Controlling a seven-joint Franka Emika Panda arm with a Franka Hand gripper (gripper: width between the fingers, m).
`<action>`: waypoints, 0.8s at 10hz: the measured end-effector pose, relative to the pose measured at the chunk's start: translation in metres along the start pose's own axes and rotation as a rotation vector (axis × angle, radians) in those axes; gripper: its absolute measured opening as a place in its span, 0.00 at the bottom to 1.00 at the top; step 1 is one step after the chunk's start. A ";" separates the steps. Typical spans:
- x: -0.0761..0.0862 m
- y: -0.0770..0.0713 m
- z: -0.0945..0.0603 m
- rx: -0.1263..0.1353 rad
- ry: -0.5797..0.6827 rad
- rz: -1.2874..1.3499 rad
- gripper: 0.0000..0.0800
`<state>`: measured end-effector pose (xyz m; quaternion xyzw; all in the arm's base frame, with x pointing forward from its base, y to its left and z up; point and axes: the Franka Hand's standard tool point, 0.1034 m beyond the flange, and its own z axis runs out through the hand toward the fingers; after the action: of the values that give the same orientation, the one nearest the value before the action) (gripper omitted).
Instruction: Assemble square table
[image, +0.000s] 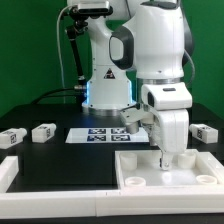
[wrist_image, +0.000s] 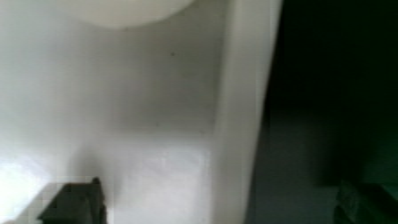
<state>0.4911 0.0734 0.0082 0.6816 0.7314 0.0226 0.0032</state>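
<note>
The square table's slab (image: 185, 172) is a large white slab with a raised rim and lies at the front on the exterior view's right. A corner hole (image: 131, 180) shows near its front. My gripper (image: 166, 160) points straight down and reaches the slab's top near its back edge. In the wrist view the gripper (wrist_image: 217, 200) is open. Its dark fingertips (wrist_image: 71, 202) stand wide apart, with the slab (wrist_image: 125, 120) and its edge between them. A round hole (wrist_image: 134, 10) shows further along the slab. White tagged leg blocks lie at the left (image: 43, 131) and right (image: 203, 131).
The marker board (image: 98, 135) lies flat in front of the robot base. Another leg block (image: 10, 138) sits at the far left. White border bars (image: 8, 172) run along the table's front left. The table is black with a green backdrop.
</note>
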 end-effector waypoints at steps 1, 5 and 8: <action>0.000 -0.007 -0.012 -0.011 -0.005 0.057 0.81; 0.048 -0.030 -0.054 -0.036 -0.017 0.382 0.81; 0.073 -0.028 -0.065 -0.046 0.003 0.601 0.81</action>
<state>0.4552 0.1423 0.0739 0.8672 0.4962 0.0399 0.0108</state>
